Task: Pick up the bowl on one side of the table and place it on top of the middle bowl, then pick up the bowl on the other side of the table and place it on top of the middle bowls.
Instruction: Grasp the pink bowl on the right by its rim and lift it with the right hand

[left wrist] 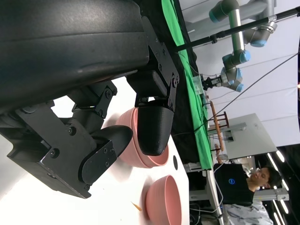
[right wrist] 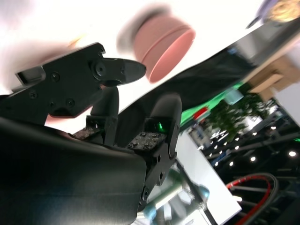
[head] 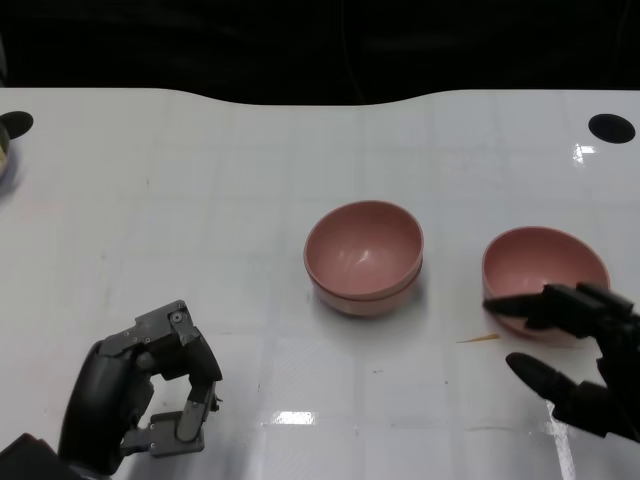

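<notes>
Two pink bowls sit nested as a stack [head: 365, 258] at the middle of the white table [head: 200, 220]. A single pink bowl [head: 545, 272] stands to its right. My right hand [head: 575, 350] is at that bowl's near side, fingers spread; one fingertip [head: 510, 305] is above the near rim and the thumb stays apart below. It holds nothing. My left hand [head: 150, 405] rests low at the near left, fingers loosely curved around empty space, well clear of the stack. The left wrist view shows the stack [left wrist: 140, 152] and the single bowl [left wrist: 164, 204] beyond its fingers [left wrist: 152, 126]. In the right wrist view the stack [right wrist: 164, 47] is blurred.
A small orange sliver [head: 478, 340] lies on the table between the stack and the right bowl. Round black holes [head: 611, 127] mark the far corners. A dish edge [head: 5, 160] shows at the far left. A person [left wrist: 248, 183] stands beyond the table.
</notes>
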